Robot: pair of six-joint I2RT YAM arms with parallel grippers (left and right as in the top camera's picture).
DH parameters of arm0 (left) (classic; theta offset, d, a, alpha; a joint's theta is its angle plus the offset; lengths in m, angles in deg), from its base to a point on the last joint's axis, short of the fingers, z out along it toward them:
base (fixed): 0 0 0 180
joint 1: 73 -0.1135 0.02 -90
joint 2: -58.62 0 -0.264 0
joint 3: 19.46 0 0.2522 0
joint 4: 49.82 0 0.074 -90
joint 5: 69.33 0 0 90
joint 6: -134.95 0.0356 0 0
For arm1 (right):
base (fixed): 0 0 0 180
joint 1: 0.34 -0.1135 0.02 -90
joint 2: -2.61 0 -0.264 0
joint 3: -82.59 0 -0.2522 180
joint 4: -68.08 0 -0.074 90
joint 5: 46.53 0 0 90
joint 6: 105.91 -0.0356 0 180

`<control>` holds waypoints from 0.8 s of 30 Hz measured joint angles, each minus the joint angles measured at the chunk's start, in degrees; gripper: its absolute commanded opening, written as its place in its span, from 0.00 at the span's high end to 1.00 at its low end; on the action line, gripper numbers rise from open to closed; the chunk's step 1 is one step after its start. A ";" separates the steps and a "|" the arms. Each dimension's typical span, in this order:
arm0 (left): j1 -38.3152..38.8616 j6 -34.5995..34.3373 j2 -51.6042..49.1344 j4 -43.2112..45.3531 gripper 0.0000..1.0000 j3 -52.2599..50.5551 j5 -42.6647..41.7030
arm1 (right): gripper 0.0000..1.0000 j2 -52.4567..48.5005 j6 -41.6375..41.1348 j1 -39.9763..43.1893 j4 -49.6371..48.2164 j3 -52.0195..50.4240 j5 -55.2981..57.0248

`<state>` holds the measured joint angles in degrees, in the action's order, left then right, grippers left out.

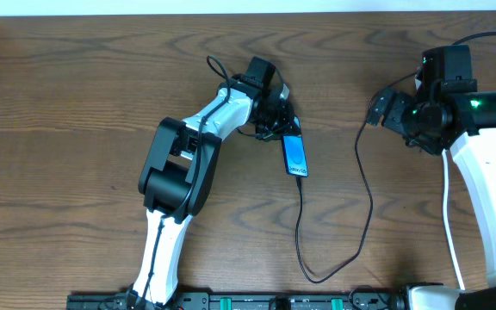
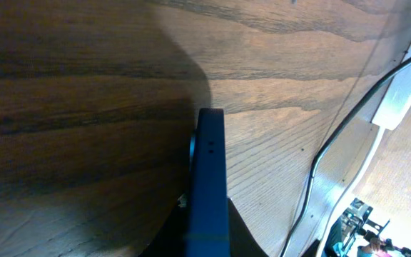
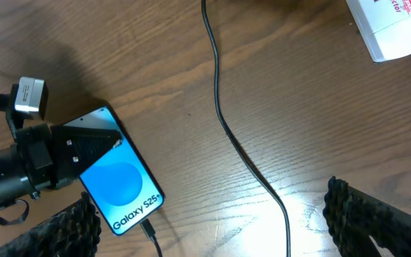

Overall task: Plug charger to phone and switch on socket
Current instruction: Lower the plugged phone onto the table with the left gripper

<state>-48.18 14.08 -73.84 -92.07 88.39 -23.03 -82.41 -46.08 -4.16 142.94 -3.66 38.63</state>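
Left gripper: clamped on top end of phone, near centre of wooden table.
Charger: tip meeting phone's lower edge, black cable running past white socket.
Right gripper: spread wide above cable, holding nothing.

Robotics lab (table-mounted arms)

Slim rectangular blue-screened smartphone lies mid-way across the wooden worktop, far end in the left pincer. Thin black charger cable meets its near end, loops toward the front edge, then runs back between the smartphone and the white plastic power strip.
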 measured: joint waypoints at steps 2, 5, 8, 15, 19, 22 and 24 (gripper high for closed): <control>0.00 -0.24 0.00 -0.02 0.92 0.00 0.17 | 0.01 0.00 0.00 0.00 0.02 0.00 0.02; 0.00 -0.28 0.00 -0.02 0.90 0.00 0.20 | 0.01 0.00 0.00 0.00 0.02 0.00 0.00; 0.00 -0.37 0.00 0.00 0.85 0.00 0.33 | 0.01 0.00 0.00 0.00 0.26 0.00 0.02; 0.00 -0.42 0.00 0.13 0.77 0.02 0.09 | 0.01 0.00 0.00 0.00 0.59 0.00 0.42; 0.00 -0.42 0.00 -0.07 0.72 0.02 -0.31 | 0.01 0.00 0.00 0.00 0.66 0.00 0.61; 0.00 -0.42 0.02 -0.13 0.68 0.02 -0.83 | 0.01 0.00 0.00 0.00 0.74 0.00 0.63; 0.00 -0.33 0.04 -0.37 0.65 0.09 -1.01 | 0.01 0.00 0.00 0.00 0.81 0.00 0.66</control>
<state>-48.18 13.75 -73.80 -92.44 88.47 -24.04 -82.41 -46.08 -4.16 143.75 -3.66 39.28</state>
